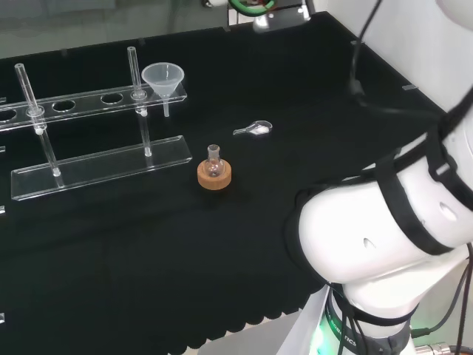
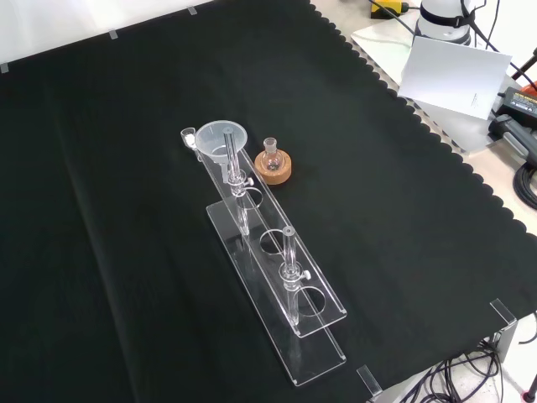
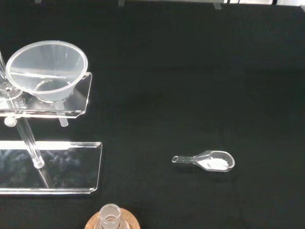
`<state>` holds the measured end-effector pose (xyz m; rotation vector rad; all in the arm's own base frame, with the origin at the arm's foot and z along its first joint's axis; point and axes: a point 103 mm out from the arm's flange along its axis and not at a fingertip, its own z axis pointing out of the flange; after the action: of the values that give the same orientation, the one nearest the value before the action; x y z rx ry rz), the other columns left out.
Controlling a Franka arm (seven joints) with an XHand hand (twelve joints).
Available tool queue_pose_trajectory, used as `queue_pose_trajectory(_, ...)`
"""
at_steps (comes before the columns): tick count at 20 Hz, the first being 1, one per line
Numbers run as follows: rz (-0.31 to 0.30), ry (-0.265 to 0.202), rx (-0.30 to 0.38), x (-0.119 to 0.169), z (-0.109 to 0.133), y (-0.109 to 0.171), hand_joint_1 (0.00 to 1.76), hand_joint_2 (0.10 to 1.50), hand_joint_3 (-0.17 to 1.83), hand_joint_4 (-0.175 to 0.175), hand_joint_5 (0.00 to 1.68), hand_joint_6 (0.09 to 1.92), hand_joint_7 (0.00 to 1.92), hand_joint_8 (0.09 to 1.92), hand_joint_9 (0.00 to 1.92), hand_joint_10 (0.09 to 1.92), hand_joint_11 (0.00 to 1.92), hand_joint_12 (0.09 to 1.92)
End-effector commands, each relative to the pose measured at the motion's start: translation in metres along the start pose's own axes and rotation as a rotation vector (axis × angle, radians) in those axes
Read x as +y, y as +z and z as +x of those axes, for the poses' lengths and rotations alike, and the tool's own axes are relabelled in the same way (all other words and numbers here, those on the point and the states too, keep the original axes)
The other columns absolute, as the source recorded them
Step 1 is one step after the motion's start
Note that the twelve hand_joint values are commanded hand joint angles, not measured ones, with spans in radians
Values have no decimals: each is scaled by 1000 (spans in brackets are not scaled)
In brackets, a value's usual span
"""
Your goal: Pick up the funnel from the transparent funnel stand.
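The funnel (image 1: 162, 79) looks like translucent, slightly frosted plastic. The funnel stand (image 1: 96, 166) is clear, glossy acrylic with smooth rods. Matt black cloth (image 2: 109, 210) covers the bench. The small flask (image 1: 214, 159) is clear glass on a rough, tan cork ring (image 1: 215, 177). The scoop (image 3: 209, 161) is clear glass.

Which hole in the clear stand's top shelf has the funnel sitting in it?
The end hole, at the right end of the stand in the head view. The funnel fills it; the other holes along the shelf stand open.

Bright overhead light, glare on stand (image 3: 52, 169)
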<state>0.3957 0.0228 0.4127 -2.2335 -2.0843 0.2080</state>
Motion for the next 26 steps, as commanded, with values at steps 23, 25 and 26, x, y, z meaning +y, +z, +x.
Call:
queue_pose_trajectory(23, 187, -131, -53, 91, 96, 67, 308, 911, 284, -11, 141, 87, 40, 643, 336, 735, 247, 1425)
queue_pose_trajectory(25, 210, -134, -60, 94, 97, 70, 326, 896, 279, -14, 133, 87, 39, 657, 355, 732, 288, 1427)
queue_pose_trajectory(26, 217, -141, -54, 96, 97, 71, 337, 886, 275, -15, 130, 87, 37, 661, 358, 731, 299, 1429)
